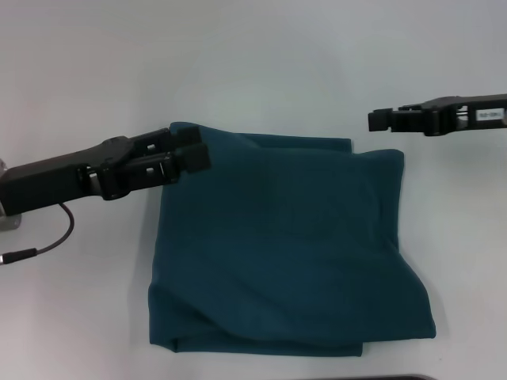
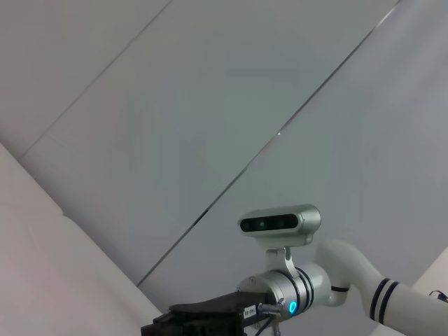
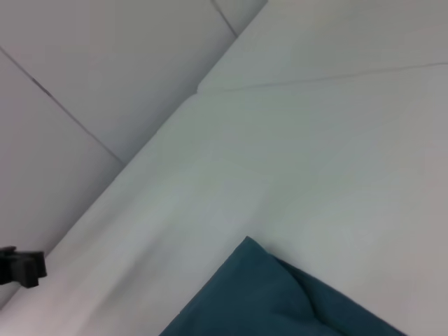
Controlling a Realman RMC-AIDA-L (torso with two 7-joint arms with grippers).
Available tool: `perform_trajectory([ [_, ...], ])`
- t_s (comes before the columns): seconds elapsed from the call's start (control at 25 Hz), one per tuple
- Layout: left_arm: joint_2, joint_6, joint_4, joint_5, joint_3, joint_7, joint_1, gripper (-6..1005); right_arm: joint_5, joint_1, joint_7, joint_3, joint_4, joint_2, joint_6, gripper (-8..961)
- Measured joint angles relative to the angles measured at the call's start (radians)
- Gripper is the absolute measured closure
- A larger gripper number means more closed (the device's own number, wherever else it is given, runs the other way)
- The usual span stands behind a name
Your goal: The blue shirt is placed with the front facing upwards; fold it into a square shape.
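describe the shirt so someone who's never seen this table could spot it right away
On the white table, look at the middle, between the two black grippers. The shirt lies there as a dark teal-blue cloth bundle folded into a rough square, with the left gripper at its far left corner and the right gripper off its far right corner. It is the only cloth and the only coloured thing there.

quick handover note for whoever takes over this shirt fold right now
Left gripper: over the far left corner of the blue shirt, fingers wide open, holding nothing.
Right gripper: in the air off the shirt's far right corner, holding nothing.
Shirt: folded into a rough square on the white table, plain side up.
Left: neaten uneven near edges, withdraw arms.
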Motion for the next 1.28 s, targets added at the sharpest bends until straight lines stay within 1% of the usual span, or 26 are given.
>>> perform_trajectory([
  [0.12, 0.001, 0.000, -0.001, 0.000, -0.001, 0.000, 0.000, 126, -0.001, -0.006, 0.003, 0.018, 0.006, -0.009, -0.006, 781],
  [0.36, 0.001, 0.000, -0.002, -0.001, 0.004, 0.010, 0.002, 110, -0.005, -0.016, 0.038, 0.021, 0.007, -0.028, -0.008, 534],
  [0.56, 0.001, -0.001, -0.002, 0.001, 0.008, 0.010, 0.009, 109, -0.010, -0.017, 0.077, 0.015, 0.006, -0.046, -0.015, 288],
  [0.8, 0.003, 0.004, -0.002, 0.009, 0.010, 0.010, 0.022, 105, -0.012, -0.024, 0.072, 0.011, 0.007, -0.048, -0.033, 287],
  [1.28, 0.003, 0.004, -0.002, 0.009, 0.010, 0.035, 0.038, 103, -0.013, -0.041, 0.034, 0.013, 0.008, -0.034, -0.032, 291],
])
